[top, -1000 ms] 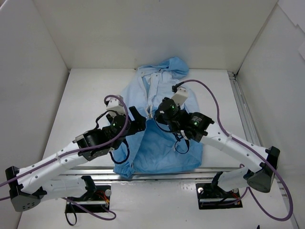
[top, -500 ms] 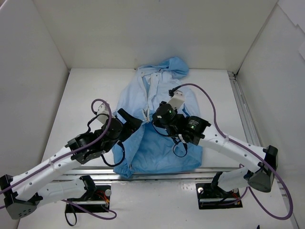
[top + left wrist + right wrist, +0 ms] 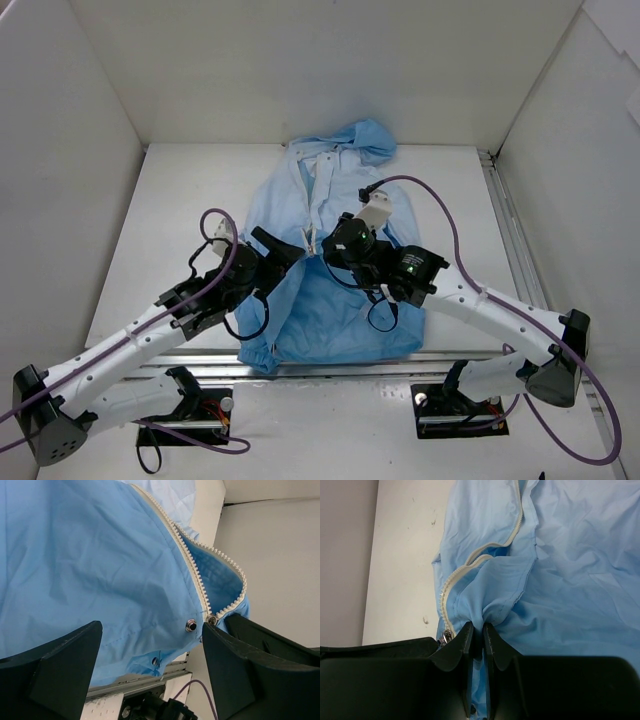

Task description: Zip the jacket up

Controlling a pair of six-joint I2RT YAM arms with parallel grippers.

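The light blue jacket [image 3: 345, 300] lies on the table, hood [image 3: 365, 138] at the far side, its pale zipper [image 3: 312, 215] running down the middle. My right gripper [image 3: 323, 244] is shut on a bunched fold of the jacket's front panel [image 3: 500, 587] beside the zipper teeth [image 3: 451, 580]; the gripper shows in the right wrist view [image 3: 477, 626]. The metal slider [image 3: 445, 637] sits just left of it. My left gripper [image 3: 287, 250] is open, its jaws wide apart over the jacket [image 3: 100, 565]. The slider [image 3: 212, 620] lies by its right finger [image 3: 250, 665], next to a snap [image 3: 190, 625].
A metal rail [image 3: 330, 357] runs along the table's near edge, under the jacket's hem. Another rail [image 3: 505, 225] runs along the right side. White walls enclose the table on three sides. Purple cables [image 3: 440, 215] loop over both arms.
My left gripper came down a little and turned, staying by the zipper. My right gripper barely moved, still holding the fabric.
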